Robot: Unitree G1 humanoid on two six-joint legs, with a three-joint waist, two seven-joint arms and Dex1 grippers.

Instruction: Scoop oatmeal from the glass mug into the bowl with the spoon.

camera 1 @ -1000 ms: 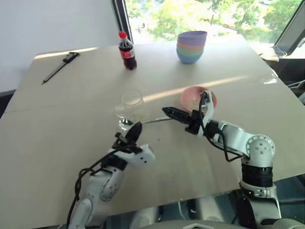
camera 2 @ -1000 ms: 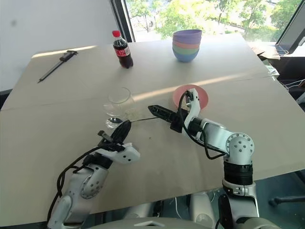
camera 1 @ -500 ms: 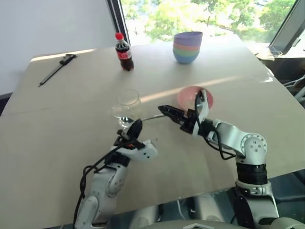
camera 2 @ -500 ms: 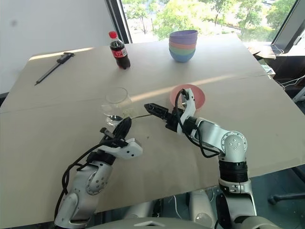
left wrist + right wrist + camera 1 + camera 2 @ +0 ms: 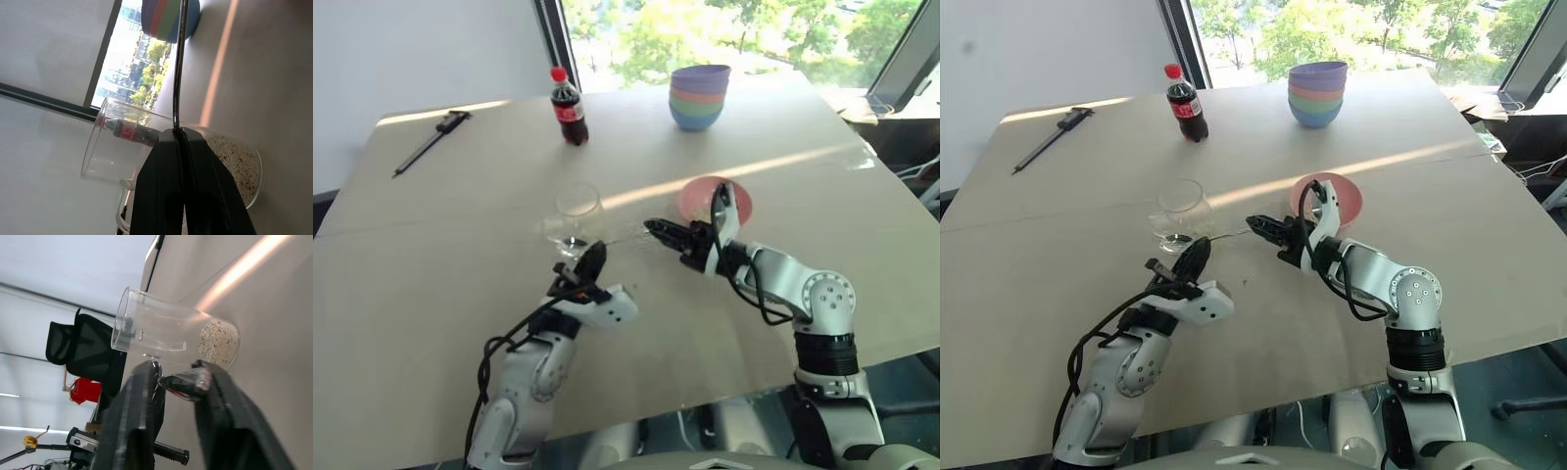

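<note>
The glass mug (image 5: 578, 217) stands mid-table with pale oatmeal (image 5: 217, 340) in its bottom. Just in front of it my left gripper (image 5: 592, 262) is shut on the handle of the slim silver spoon (image 5: 177, 73). The spoon (image 5: 1224, 235) runs level to the right, past the mug, to my right gripper (image 5: 653, 230). That gripper is shut on the spoon's other end, whose shiny tip (image 5: 181, 379) sits between its fingers. The pink bowl (image 5: 695, 201) lies right behind the right gripper, partly covered by it.
At the far side stand a red-capped cola bottle (image 5: 571, 106) and a stack of coloured bowls (image 5: 699, 96). A long dark tool (image 5: 429, 142) lies at the far left. The table's front edge runs just below both arms.
My right gripper has closed on the spoon's free end. Both hands have stayed where they were, and the left grip is unchanged.
</note>
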